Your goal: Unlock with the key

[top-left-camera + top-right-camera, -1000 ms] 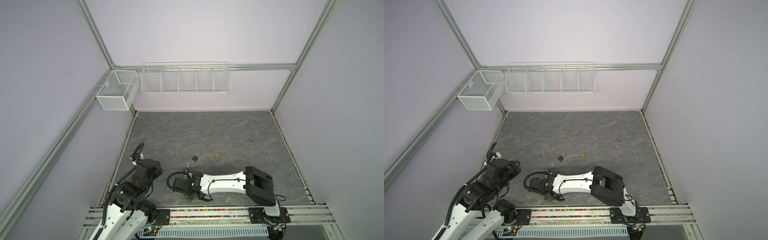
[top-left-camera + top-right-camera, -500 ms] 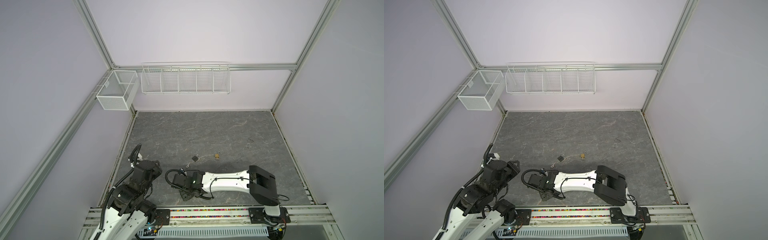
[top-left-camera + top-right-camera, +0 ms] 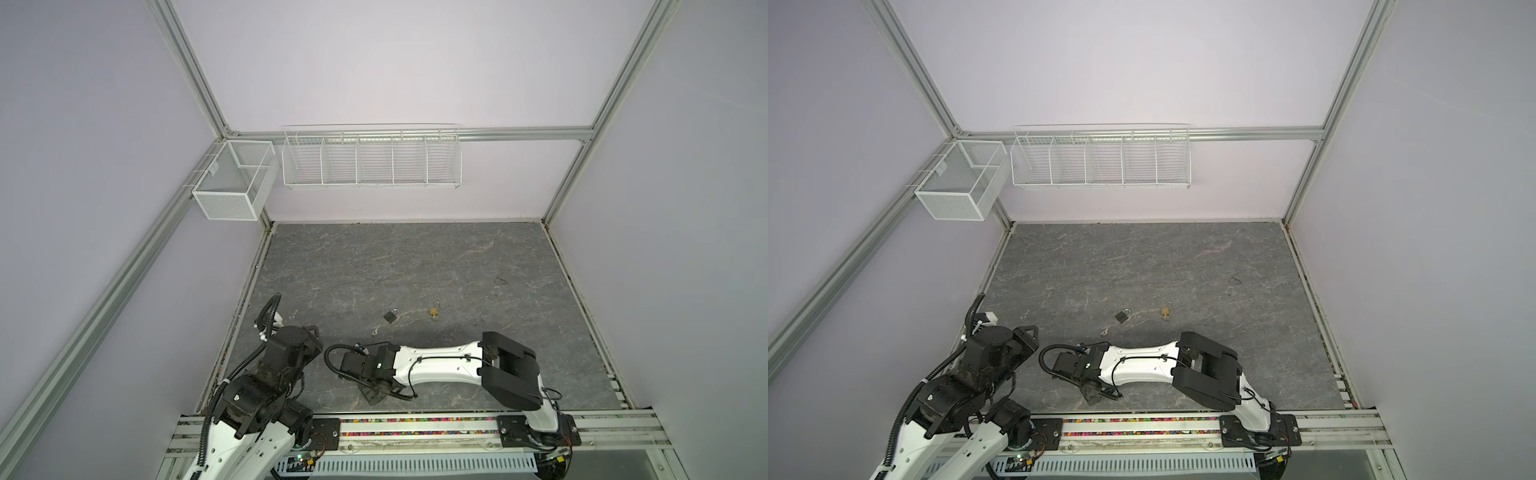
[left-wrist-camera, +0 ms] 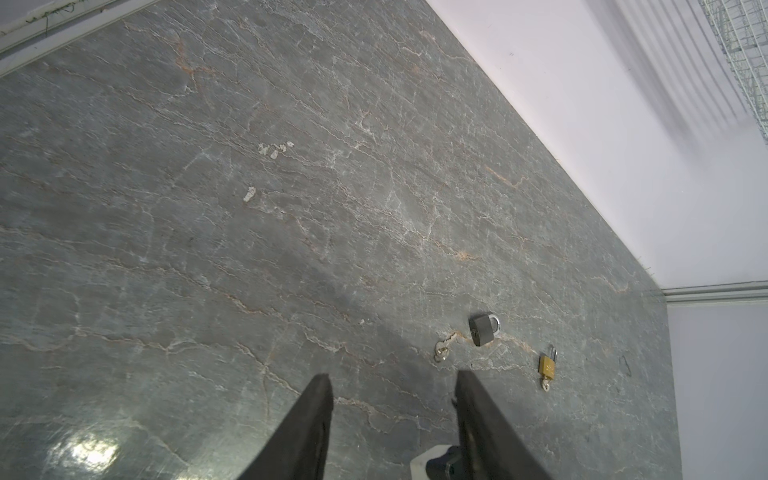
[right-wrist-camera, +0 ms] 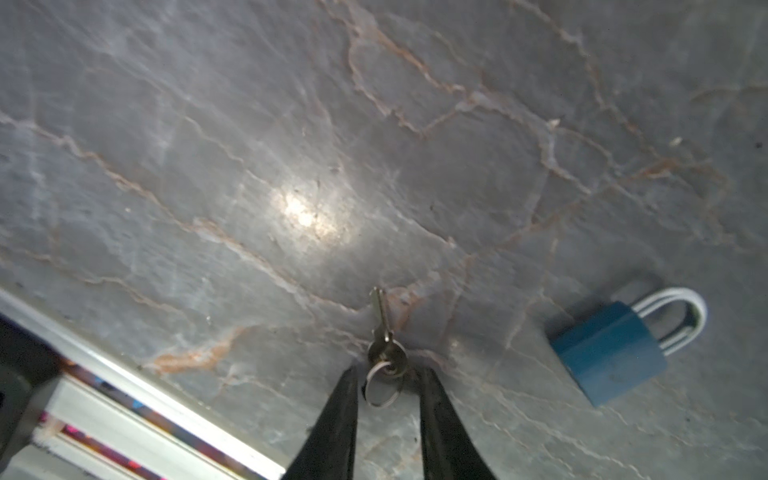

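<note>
In the right wrist view a small silver key (image 5: 383, 328) on a split ring (image 5: 382, 387) lies flat on the grey stone table. My right gripper (image 5: 388, 372) stands over it with a finger on each side of the ring. The jaws are narrow and open, and the key's head sits just past the tips. A blue padlock (image 5: 611, 353) with a silver shackle lies close beside it. In both top views this gripper (image 3: 374, 395) points down near the front rail, and the arm hides the blue padlock. My left gripper (image 4: 392, 376) hovers open and empty.
A dark grey padlock (image 3: 391, 316) (image 4: 482, 328), a loose key (image 3: 375, 331) (image 4: 441, 351) and a brass padlock (image 3: 434, 311) (image 4: 547, 365) with a key in it lie mid-table. The front rail (image 5: 124, 399) runs close by the right gripper. Wire baskets (image 3: 370, 158) hang on the back wall.
My right gripper has moved only slightly, and its jaws have narrowed. The left arm has barely shifted.
</note>
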